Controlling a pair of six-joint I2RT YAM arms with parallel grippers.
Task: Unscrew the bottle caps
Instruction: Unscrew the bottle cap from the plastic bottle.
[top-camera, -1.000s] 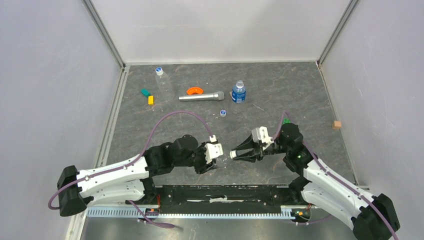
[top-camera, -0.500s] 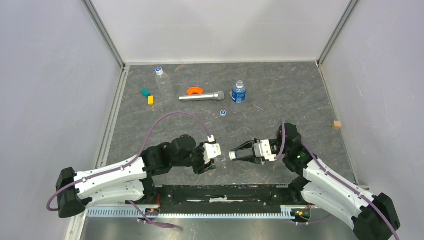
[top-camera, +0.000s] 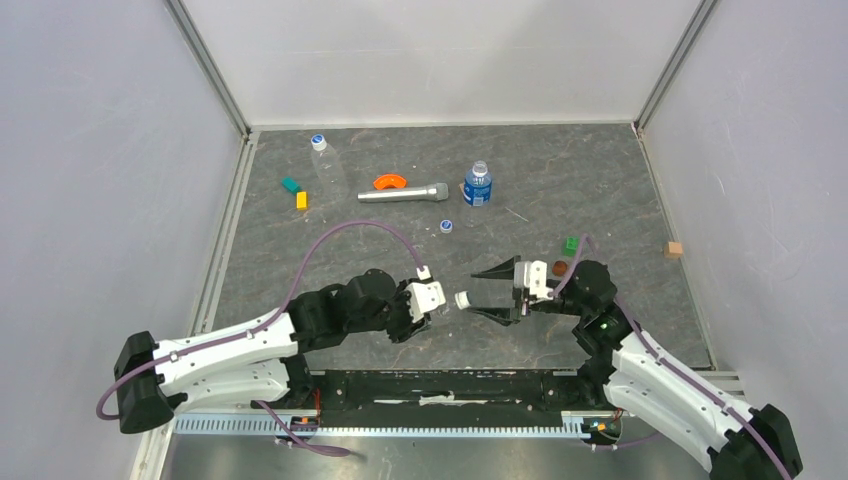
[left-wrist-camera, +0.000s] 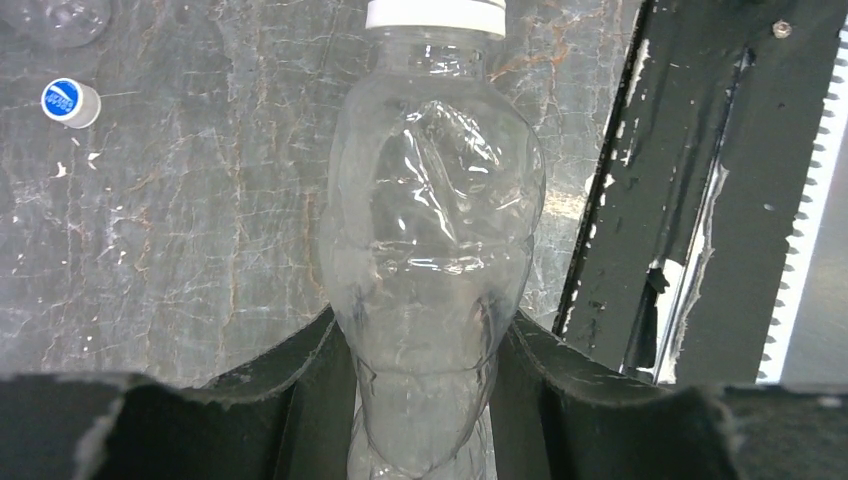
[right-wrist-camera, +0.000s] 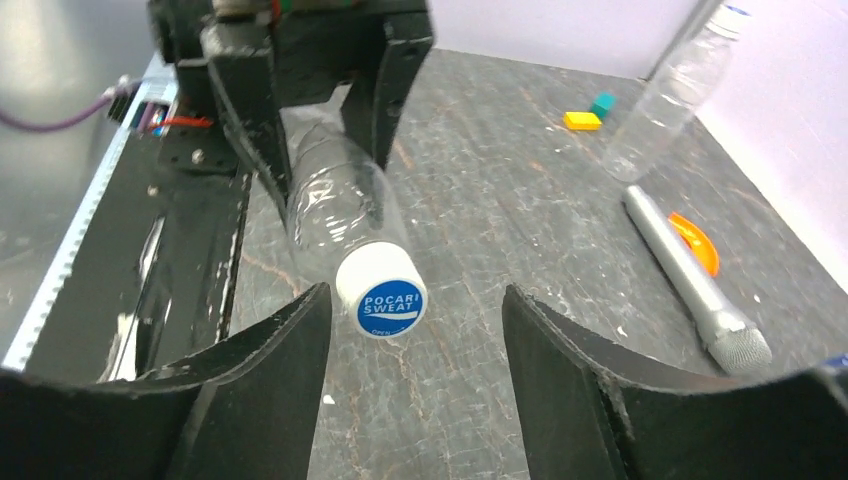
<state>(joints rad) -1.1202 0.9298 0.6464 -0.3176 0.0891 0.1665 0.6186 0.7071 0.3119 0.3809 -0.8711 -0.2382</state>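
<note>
My left gripper (top-camera: 424, 306) is shut on a clear unlabelled bottle (left-wrist-camera: 430, 220), held level above the table with its cap (top-camera: 462, 299) pointing right. My right gripper (top-camera: 486, 294) is open, its fingers spread either side of that white, blue-topped cap (right-wrist-camera: 381, 290) without touching it. In the right wrist view the cap sits near the left finger (right-wrist-camera: 290, 340). A second clear bottle (top-camera: 326, 168) stands capped at the back left. The blue-label bottle (top-camera: 477, 186) stands uncapped at the back. A loose cap (top-camera: 446, 225) lies on the table, also in the left wrist view (left-wrist-camera: 70, 102).
A silver microphone-like cylinder (top-camera: 404, 192) and an orange curved piece (top-camera: 389, 181) lie at the back. Green (top-camera: 291, 185) and yellow (top-camera: 301, 200) blocks sit back left. A green cube (top-camera: 570, 242), a brown disc (top-camera: 560, 267) and a wooden cube (top-camera: 674, 249) sit right. The black base rail (top-camera: 440, 385) runs along the near edge.
My right gripper, which was shut around the cap, has opened and its wrist has turned. The cap stays on the bottle. My left gripper still holds the bottle.
</note>
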